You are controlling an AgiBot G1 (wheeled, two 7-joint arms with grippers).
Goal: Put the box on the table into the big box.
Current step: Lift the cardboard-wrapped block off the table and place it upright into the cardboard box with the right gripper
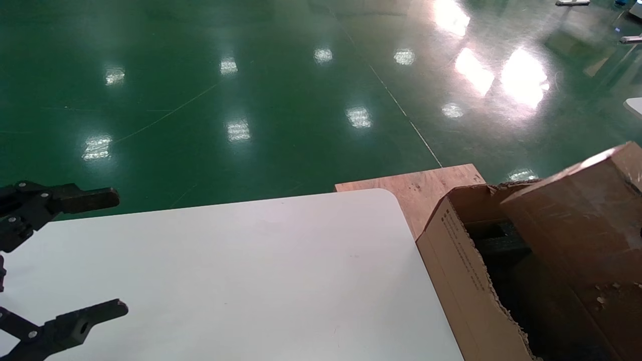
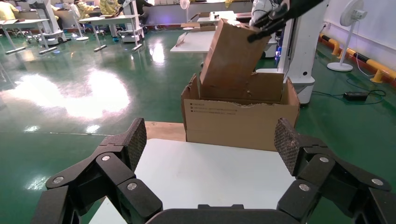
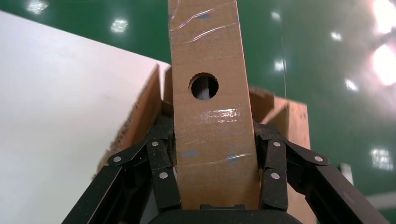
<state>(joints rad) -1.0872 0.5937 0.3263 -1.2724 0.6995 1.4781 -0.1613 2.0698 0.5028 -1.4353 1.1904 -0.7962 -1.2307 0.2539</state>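
The box (image 3: 208, 107), brown with a round hole in its narrow side, is held tilted, its lower end inside the opening of the big box (image 1: 454, 271). My right gripper (image 3: 215, 154) is shut on the box's two sides. From the left wrist view the box (image 2: 231, 56) leans out of the big box (image 2: 238, 123), with the right gripper (image 2: 268, 21) at its top. My left gripper (image 1: 118, 253) hangs open and holds nothing over the left end of the white table (image 1: 251, 271). Dark foam (image 1: 501, 240) shows inside the big box.
A plywood board (image 1: 421, 188) lies under the big box, past the table's rounded corner. Shiny green floor (image 1: 251, 100) surrounds the table. Other tables, a fan and a white robot base stand far off in the left wrist view.
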